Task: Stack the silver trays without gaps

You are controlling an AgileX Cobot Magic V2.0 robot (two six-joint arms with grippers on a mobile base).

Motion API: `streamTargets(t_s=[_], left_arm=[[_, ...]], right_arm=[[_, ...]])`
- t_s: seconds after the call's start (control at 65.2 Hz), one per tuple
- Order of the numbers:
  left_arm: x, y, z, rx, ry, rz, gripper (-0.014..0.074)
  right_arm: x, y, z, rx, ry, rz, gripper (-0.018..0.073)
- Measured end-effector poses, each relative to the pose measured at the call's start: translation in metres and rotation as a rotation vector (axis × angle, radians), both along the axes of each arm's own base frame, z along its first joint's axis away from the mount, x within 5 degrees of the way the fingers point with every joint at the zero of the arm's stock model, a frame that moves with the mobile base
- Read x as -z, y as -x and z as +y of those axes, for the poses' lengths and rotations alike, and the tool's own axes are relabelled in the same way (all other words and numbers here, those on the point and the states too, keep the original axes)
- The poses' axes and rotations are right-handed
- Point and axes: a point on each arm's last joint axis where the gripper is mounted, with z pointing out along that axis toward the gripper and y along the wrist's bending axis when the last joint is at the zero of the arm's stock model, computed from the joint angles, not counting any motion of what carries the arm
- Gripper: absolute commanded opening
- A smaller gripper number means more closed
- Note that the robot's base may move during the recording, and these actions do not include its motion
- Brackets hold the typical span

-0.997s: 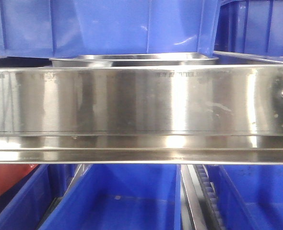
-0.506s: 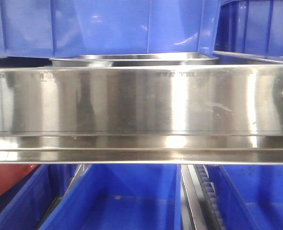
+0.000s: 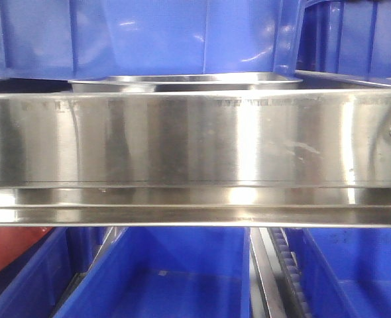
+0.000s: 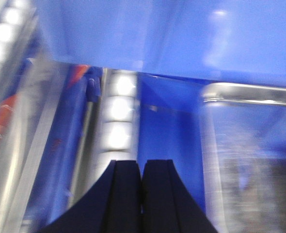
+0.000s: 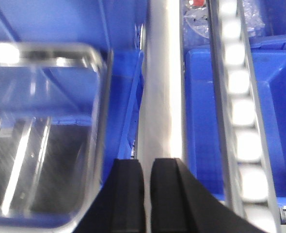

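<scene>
Pincers empty: left pincer pressed together, right pincer almost so, silver tray ahead-left of my right one, ungripped, so I judge stacking not yet done.

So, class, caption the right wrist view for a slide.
Right gripper near a steel rail, between a silver tray and blue bin.

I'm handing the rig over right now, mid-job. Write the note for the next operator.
Left gripper: shut, empty.
Right gripper: shut, empty.
A silver tray sits behind the shelf rail, among blue bins. Each wrist view shows a tray beside its gripper, untouched.
Done: whether a second tray is nested cannot be told.
Left: check the stack, close any gap.
</scene>
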Motion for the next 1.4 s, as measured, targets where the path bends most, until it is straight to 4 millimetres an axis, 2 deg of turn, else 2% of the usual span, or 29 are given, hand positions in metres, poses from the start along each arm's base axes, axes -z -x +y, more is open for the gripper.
streamTargets(t_s=[0.184,0.353,0.568,0.66,0.736,0.874,0.936,0.997,1.197,1.396], left_arm=[[0.008,-0.021,-0.017,0.007,0.021,0.05,-0.0018],[0.025,-0.039,-0.033,0.049,0.03,0.136,-0.0018],[0.046,-0.052,-0.046,0.073,0.054,0.217,-0.0013],[0.052,-0.055,-0.048,0.074,0.05,0.231,0.0039],[0.057,-0.058,-0.049,0.075,0.045,0.243,0.0139],[0.062,-0.06,-0.051,0.076,0.042,0.251,0.0254],[0.062,-0.062,-0.052,0.08,0.046,0.24,0.0257],[0.062,-0.063,-0.053,0.084,0.051,0.229,0.0248],[0.063,-0.065,-0.053,0.086,0.057,0.218,0.0233],[0.068,-0.073,-0.042,0.05,0.056,0.227,0.0232]], right_arm=[[-0.003,-0.028,0.014,0.014,-0.004,0.035,0.0006],[0.017,-0.046,0.026,0.014,-0.007,0.1,0.0006],[0.034,-0.055,0.031,0.017,0.008,0.146,0.0006],[0.038,-0.057,0.032,0.017,0.014,0.158,0.0006],[0.043,-0.059,0.034,0.017,0.004,0.178,0.0019],[0.049,-0.061,0.037,0.016,-0.011,0.201,0.0141],[0.051,-0.062,0.038,0.014,-0.012,0.207,0.0202],[0.054,-0.063,0.039,0.013,-0.01,0.21,0.0225],[0.062,-0.068,0.042,0.013,-0.006,0.225,0.0223],[0.068,-0.073,0.044,0.01,-0.012,0.222,0.0223]])
